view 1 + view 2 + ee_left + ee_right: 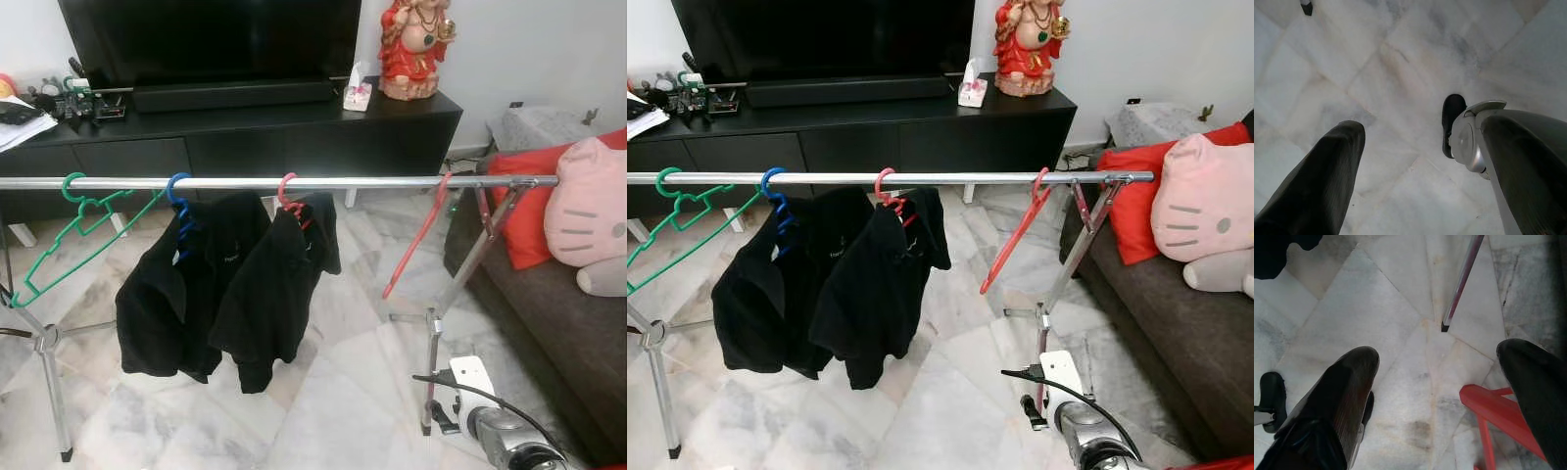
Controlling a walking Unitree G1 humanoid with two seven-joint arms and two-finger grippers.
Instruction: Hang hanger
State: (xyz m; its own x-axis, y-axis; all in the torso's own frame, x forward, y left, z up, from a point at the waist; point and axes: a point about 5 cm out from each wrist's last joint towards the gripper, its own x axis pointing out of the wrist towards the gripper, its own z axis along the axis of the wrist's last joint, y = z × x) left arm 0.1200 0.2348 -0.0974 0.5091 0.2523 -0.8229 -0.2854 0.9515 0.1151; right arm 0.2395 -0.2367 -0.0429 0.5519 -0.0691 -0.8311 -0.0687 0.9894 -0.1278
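Your right tool hangs wide open at lower right, since the red hanger already hooks the rail.

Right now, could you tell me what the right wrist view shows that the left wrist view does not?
Right wrist view: a red plastic frame beside the right gripper, and a metal rack leg. Left wrist view: the robot's silver leg joint near the left gripper. Both: open black fingers over the marble floor.
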